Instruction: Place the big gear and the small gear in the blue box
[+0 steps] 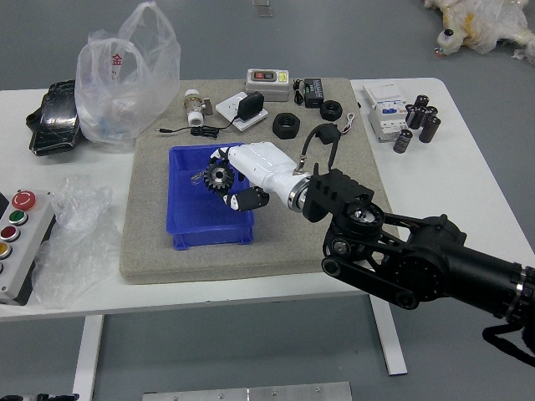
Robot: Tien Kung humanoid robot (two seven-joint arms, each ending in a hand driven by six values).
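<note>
My right hand (230, 182), with a white back and dark fingers, reaches in from the right and is over the right part of the blue box (209, 237). Its fingers are closed on the big gear (219, 176), a dark toothed wheel with a hole in its middle, seen above the box's interior. The small gear does not show; the hand and forearm cover the spot on the mat where it sat. A small shiny piece (198, 177) lies inside the box at the left of the gear.
Behind the box on the grey mat (150, 251) are a white-capped bottle (194, 109), a black adapter (250, 105) and black rings (286, 126). Plastic bags (125, 79) and a button panel (18, 242) stand left. A white box (387, 113) and black cylinders (430, 129) are at right.
</note>
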